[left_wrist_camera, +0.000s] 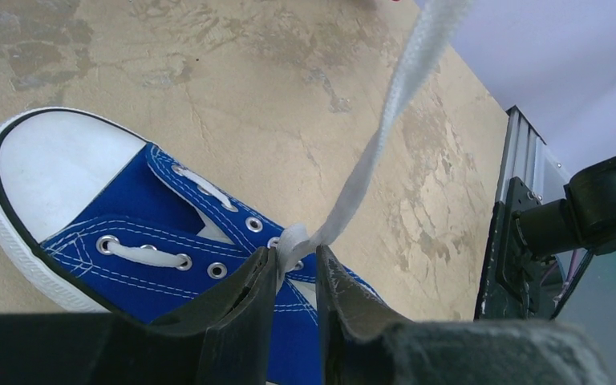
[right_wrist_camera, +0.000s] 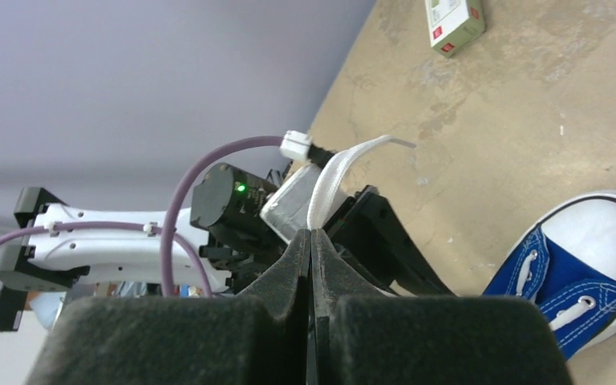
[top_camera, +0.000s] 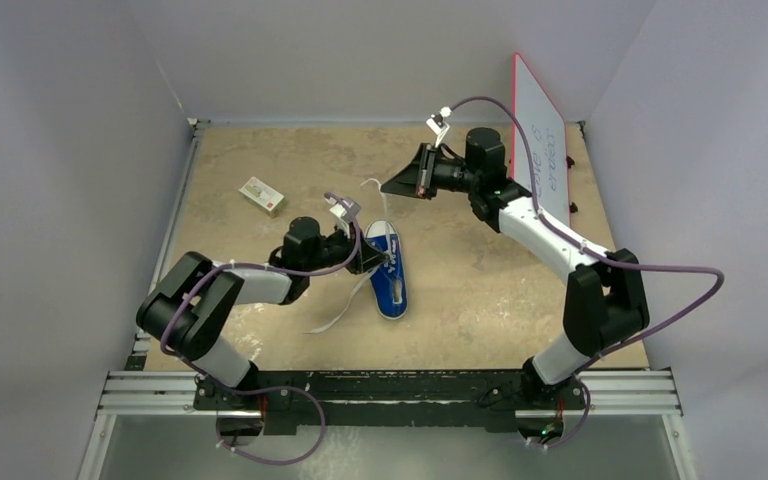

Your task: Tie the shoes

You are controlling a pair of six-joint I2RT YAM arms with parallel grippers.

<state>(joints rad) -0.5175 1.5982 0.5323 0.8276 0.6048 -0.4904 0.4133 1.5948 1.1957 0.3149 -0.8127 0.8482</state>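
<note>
The shoe is a small blue sneaker with a white toe cap, lying mid-table with its toe away from the arms' bases. My left gripper sits over its eyelets. In the left wrist view the left gripper stands slightly open, and a bunched bit of white lace lies between the tips against the left finger. That lace runs taut up and away. My right gripper is shut on the same lace, held above the table beyond the shoe. In the top view the right gripper hovers behind the shoe.
A second white lace trails loose on the table left of the shoe. A small white-and-red box lies at the back left. A red-edged whiteboard leans at the back right. Grey walls close in the table.
</note>
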